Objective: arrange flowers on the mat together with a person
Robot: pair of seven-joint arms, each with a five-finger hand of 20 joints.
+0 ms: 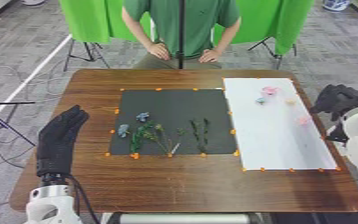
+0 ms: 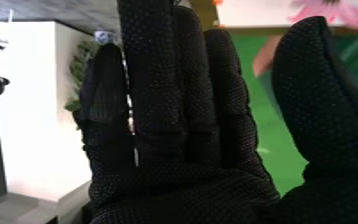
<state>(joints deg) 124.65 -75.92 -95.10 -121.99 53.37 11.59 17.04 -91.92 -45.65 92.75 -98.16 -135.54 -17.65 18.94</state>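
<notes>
My right hand (image 1: 340, 100) is at the right edge of the table, beside the white mat (image 1: 264, 145); in the right wrist view the same hand (image 2: 184, 190) has straight fingers and holds nothing. My left hand (image 1: 60, 140) lies over the table's left side, fingers straight. On the white mat are a pink flower (image 1: 270, 90), a light blue one (image 1: 261, 100), a pale orange one (image 1: 290, 102) and another pink one (image 1: 303, 120). A pink flower (image 2: 331, 10) also appears in the right wrist view. The dark mat (image 1: 171, 107) holds blue flowers (image 1: 143, 116) and green stems (image 1: 202, 132).
The brown table (image 1: 171, 185) has orange tabs (image 1: 135, 156) along the mats' edges. A person in a green shirt (image 1: 184, 30) sits at the far side, hands on the thighs, away from the flowers. Green curtains hang behind.
</notes>
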